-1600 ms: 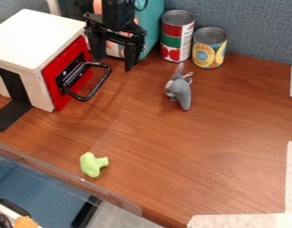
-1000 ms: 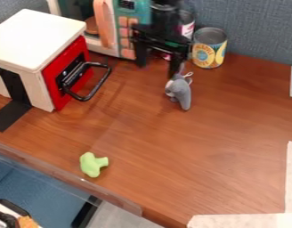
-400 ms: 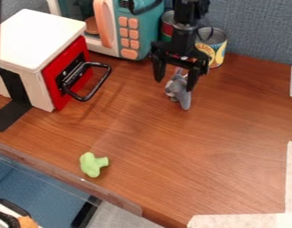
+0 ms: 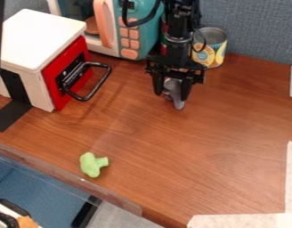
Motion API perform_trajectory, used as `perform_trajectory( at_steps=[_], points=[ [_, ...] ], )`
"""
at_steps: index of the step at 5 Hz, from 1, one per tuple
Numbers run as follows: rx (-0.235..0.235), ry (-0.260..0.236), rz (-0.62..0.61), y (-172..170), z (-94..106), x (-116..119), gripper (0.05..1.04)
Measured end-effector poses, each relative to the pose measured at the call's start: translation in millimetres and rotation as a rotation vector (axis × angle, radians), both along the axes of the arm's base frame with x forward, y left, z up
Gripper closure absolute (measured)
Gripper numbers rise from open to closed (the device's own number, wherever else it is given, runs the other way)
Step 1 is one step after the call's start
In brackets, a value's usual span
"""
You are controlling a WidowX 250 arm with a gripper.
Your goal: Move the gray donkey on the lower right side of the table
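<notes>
The black gripper [image 4: 172,92] hangs over the upper middle of the wooden table [image 4: 190,147], its fingers shut around the gray donkey. One finger is on each side of the donkey [image 4: 174,87], whose lower end sticks out below them. The gripper covers the donkey's head and part of its sides. I cannot tell whether it touches the table.
A white box with a red door and black handle [image 4: 101,82] stands at upper left. Behind are a teal toy microwave [image 4: 142,40] and cans [image 4: 212,46]. Green toy broccoli [image 4: 92,164] lies at lower left, near a clear bin wall [image 4: 71,180].
From near the microwave, the gripper has moved right and down onto the donkey, and its fingers have closed in around it. The donkey's lower end has shifted slightly left.
</notes>
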State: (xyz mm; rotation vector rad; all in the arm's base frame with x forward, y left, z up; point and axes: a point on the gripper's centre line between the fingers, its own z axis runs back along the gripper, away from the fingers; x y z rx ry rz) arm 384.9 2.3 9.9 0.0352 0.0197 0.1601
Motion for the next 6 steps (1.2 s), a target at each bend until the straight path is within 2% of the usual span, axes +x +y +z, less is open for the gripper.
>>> perform_trajectory(
  at_steps=[1,2,3,4,5,6],
  points=[
    [-0.012,-0.003,0.016,3,-0.5,0,0.65],
    [-0.028,-0.021,0.013,10,7.0,0,0.758],
    [-0.031,-0.075,-0.044,4,36.6,-17,0.776],
    [-0.034,-0.114,-0.139,-17,60.0,-53,0.785],
    [-0.037,-0.095,-0.233,-32,57.9,-92,0.786],
    [-0.038,-0.021,-0.34,-51,39.8,-123,0.791]
  ],
)
